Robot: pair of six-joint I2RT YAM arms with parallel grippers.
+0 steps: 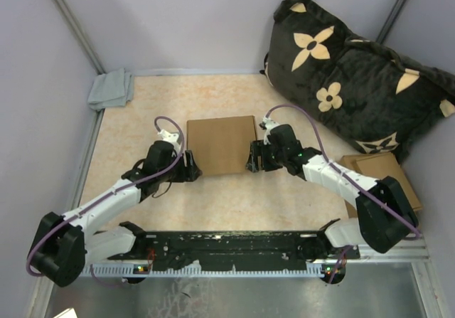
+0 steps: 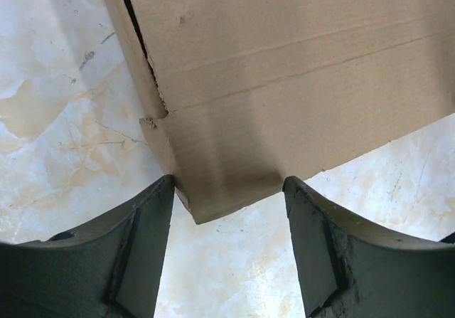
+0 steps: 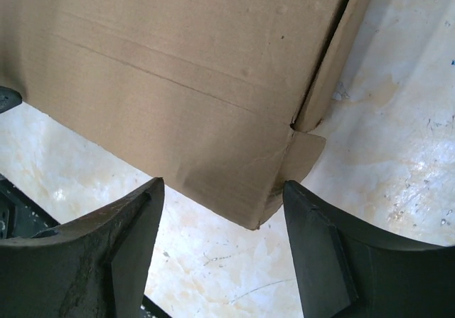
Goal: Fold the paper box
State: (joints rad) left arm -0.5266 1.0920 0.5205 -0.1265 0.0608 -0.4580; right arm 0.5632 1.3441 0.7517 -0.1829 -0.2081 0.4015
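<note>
Bench (image 1: 234, 204): carried the paper box (image 1: 221, 144) at its middle, between both arms.
Paper box: probably light, stiff across panels, weak at creases; its side edges looked best to hold.
Left fingers (image 2: 142, 254): wide, straddling its near-left corner.
Right fingers (image 3: 334, 254): wide, straddling its near-right corner.

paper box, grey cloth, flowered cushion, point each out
paper box (image 1: 221, 144), top external view, middle of top panel
grey cloth (image 1: 111, 89), top external view, its centre
flowered cushion (image 1: 355, 83), top external view, dark fabric between flowers
</note>
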